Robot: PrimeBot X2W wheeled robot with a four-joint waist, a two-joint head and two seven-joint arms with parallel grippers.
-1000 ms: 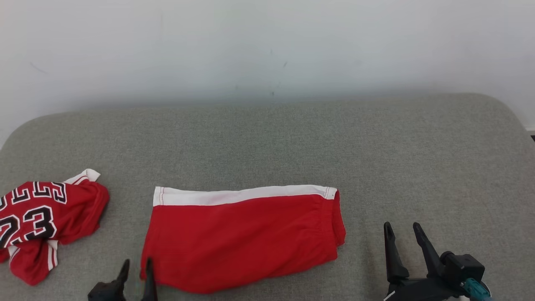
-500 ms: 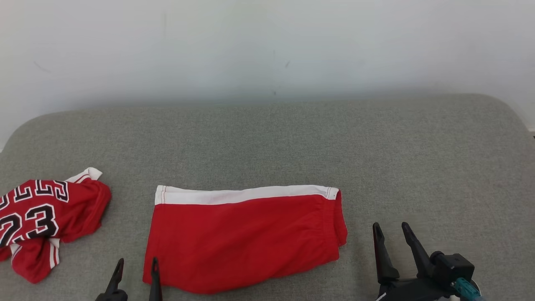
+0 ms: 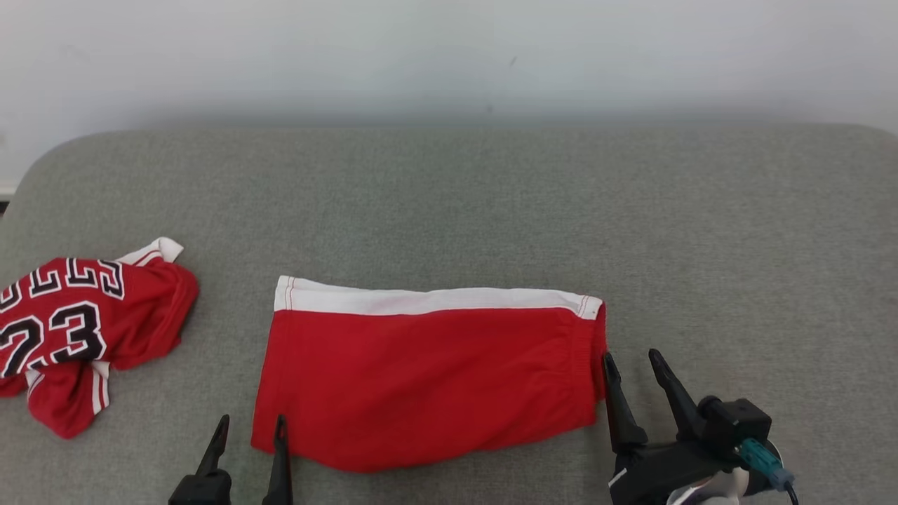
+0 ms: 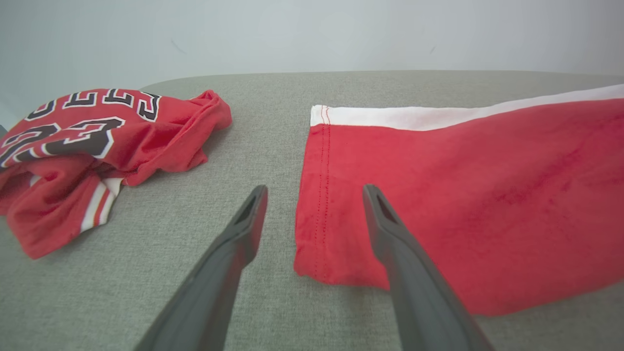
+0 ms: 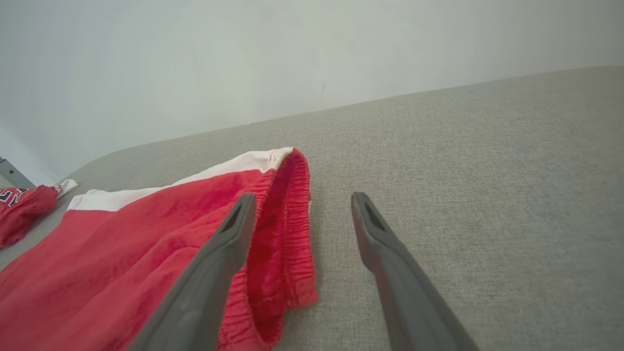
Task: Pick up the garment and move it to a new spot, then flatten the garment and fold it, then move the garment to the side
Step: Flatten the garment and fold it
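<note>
The garment (image 3: 84,322), a red jersey with black number 23 and white-striped sleeve trim, lies crumpled at the far left of the grey padded surface (image 3: 491,210). It also appears in the left wrist view as the garment (image 4: 97,131), and as a small corner of the garment (image 5: 24,209) in the right wrist view. My left gripper (image 3: 251,421) is open and empty, its fingers either side of the near left corner of a folded red cloth; the jersey lies off to its left. My left gripper (image 4: 316,190) straddles that hem. My right gripper (image 3: 631,355) stands open at the cloth's right edge, holding nothing.
A plain red cloth with a white band (image 3: 428,379), folded flat, lies in the middle near the front edge; its elastic waist end (image 5: 287,234) is beside my right gripper (image 5: 303,197). A white wall (image 3: 449,56) rises behind. Bare grey surface stretches behind and to the right.
The camera has shifted, so everything sits a little right and higher. My left jaws have spread apart at the folded cloth's corner. My right gripper has come left to the cloth's right edge.
</note>
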